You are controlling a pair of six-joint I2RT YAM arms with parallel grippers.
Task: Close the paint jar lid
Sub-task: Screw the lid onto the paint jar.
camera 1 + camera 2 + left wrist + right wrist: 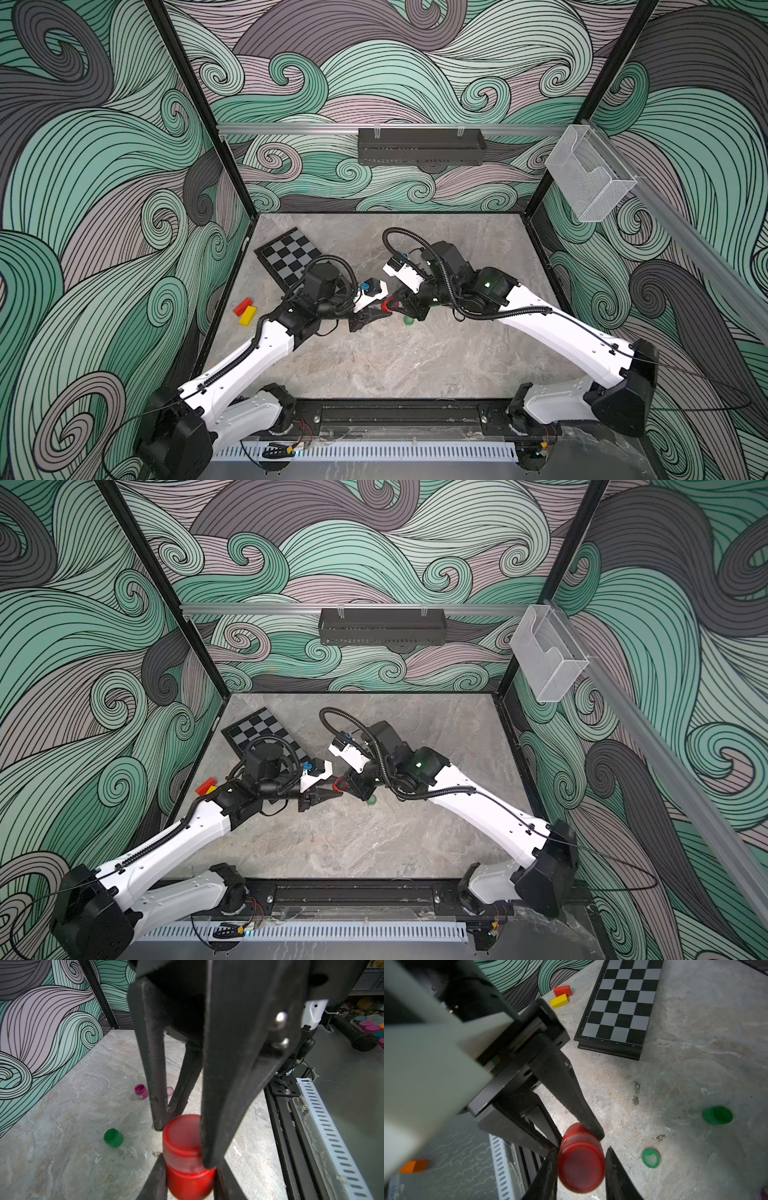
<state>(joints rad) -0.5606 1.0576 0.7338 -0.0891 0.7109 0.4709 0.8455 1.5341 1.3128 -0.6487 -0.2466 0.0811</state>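
A red paint jar [190,1184] hangs above the table between both grippers, seen in both top views [387,304] [338,785]. My left gripper [190,1169] is shut on its solid red body. The frosted red lid [581,1169] sits on the jar's other end, and my right gripper [581,1149] is shut on that lid. From above, the left gripper [384,312] and the right gripper [397,302] meet tip to tip over the middle of the table. Whether the lid is fully seated cannot be told.
An open green jar [717,1114] and its loose green lid [650,1157] lie on the table just below the grippers. A magenta jar [141,1092] stands farther off. A chessboard [291,255] and red and yellow blocks [246,311] lie at the left.
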